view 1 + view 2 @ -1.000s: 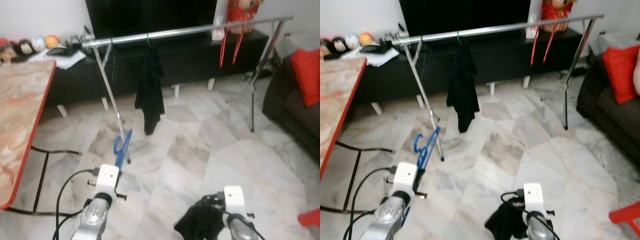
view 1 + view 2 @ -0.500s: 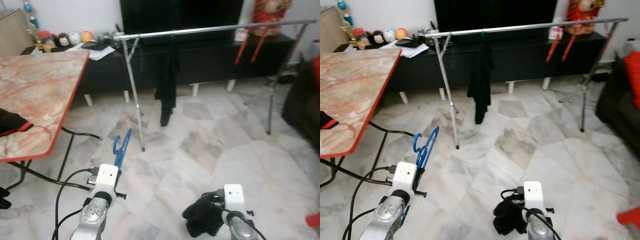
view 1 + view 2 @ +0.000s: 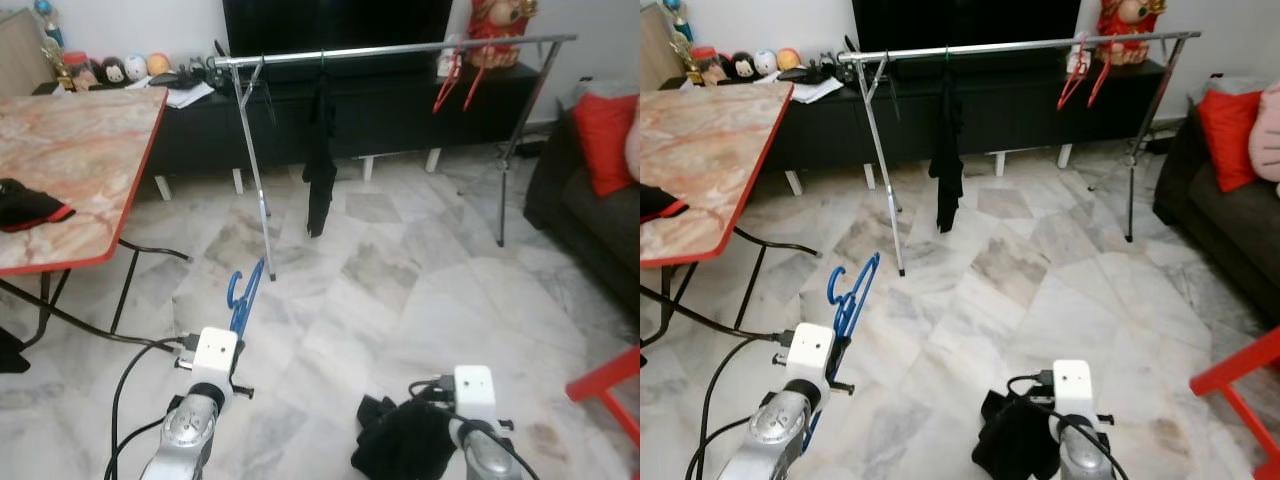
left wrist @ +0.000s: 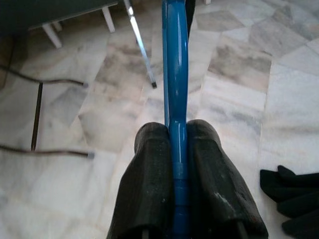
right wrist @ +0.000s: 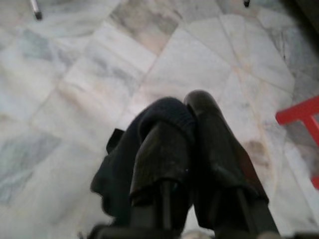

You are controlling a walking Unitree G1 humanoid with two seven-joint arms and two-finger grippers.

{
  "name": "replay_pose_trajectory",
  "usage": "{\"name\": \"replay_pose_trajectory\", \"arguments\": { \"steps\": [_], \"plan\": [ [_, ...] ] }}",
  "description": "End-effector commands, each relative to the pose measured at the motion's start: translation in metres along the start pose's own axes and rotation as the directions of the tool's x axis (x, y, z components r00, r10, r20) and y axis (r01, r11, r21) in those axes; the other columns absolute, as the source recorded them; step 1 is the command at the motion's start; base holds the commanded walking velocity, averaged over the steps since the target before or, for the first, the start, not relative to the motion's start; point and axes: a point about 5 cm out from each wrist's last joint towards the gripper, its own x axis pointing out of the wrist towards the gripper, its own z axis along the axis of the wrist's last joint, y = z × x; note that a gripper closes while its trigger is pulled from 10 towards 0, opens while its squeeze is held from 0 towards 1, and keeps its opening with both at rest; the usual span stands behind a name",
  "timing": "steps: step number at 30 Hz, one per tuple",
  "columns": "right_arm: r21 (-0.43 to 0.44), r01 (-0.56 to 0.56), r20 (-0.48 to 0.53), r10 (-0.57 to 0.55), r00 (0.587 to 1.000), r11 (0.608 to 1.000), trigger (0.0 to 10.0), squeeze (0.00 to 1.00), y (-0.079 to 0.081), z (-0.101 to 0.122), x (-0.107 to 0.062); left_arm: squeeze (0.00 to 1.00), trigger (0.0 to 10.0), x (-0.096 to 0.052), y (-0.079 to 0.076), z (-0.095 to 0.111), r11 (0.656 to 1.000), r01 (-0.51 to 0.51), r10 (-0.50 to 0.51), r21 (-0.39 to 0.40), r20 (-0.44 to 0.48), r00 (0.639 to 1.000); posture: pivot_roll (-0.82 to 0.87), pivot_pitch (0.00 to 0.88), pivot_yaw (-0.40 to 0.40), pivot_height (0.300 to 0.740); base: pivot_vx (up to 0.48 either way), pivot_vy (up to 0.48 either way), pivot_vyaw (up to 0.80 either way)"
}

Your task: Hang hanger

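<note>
I see a silver clothes rail point(image 3: 1020, 45) across the room ahead, black garment point(image 3: 945, 160) hanging from it left of centre, red hangers point(image 3: 1078, 80) near its right end. Marble-top table point(image 3: 700, 150) with red edge on the left, dark sofa point(image 3: 1230, 220) with red cushion point(image 3: 1228, 135) on the right. Left arm low in frame with a blue hanger point(image 3: 852, 295) sticking up ahead of it, right arm low with dark cloth point(image 3: 1015, 445) bunched at its end, both over marble floor point(image 3: 1020, 290)

Marble floor point(image 3: 420, 290) w/ clothes rack point(image 3: 390, 50) standing; red-edged table point(image 3: 80, 160) w/ black garment point(image 3: 28, 203).
</note>
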Motion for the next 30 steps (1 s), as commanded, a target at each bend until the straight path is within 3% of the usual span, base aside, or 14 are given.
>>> {"name": "replay_pose_trajectory", "arguments": {
  "steps": [1, 6, 19, 24, 30],
  "plan": [
    [0.009, -0.006, 0.048, 0.006, 0.999, 1.0, 10.0, 0.0, 0.003, 0.012, 0.004, 0.0, 10.0, 0.0, 0.003, 0.0, 1.0, -0.007, 0.007, 0.003, -0.005, 1.0, -0.08, 0.0, -0.023, 0.74, -0.3, 0.0, 0.0],
    [0.008, -0.009, 0.068, 0.008, 0.998, 1.0, 10.0, 0.0, 0.004, 0.018, 0.005, 0.0, 10.0, 0.001, 0.003, 0.0, 1.0, -0.007, 0.007, 0.005, -0.004, 1.0, -0.08, 0.0, -0.022, 0.74, -0.293, 0.0, 0.0],
    [0.0, -0.01, 0.17, 0.01, 0.985, 1.0, 10.0, 0.0, 0.004, 0.045, 0.013, 0.0, 10.0, 0.004, 0.002, 0.003, 1.0, 0.007, -0.007, 0.011, -0.003, 1.0, -0.08, 0.0, -0.022, 0.74, 0.0, 0.0, 0.0],
    [-0.003, -0.02, 0.234, 0.02, 0.972, 1.0, 10.0, 0.0, 0.004, 0.066, 0.017, 0.0, 10.0, 0.005, 0.003, 0.005, 1.0, 0.022, -0.022, 0.016, -0.002, 1.0, -0.08, 0.0, -0.022, 0.74, 0.0, 0.0, 0.0],
    [-0.011, -0.039, 0.312, 0.04, 0.949, 0.999, 10.0, 0.0, 0.004, 0.094, 0.021, 0.0, 10.0, 0.008, 0.001, 0.017, 0.993, 0.111, -0.112, 0.042, 0.019, 0.994, -0.08, 0.0, -0.021, 0.74, 0.0, 0.0, 0.0]
  ]
}}
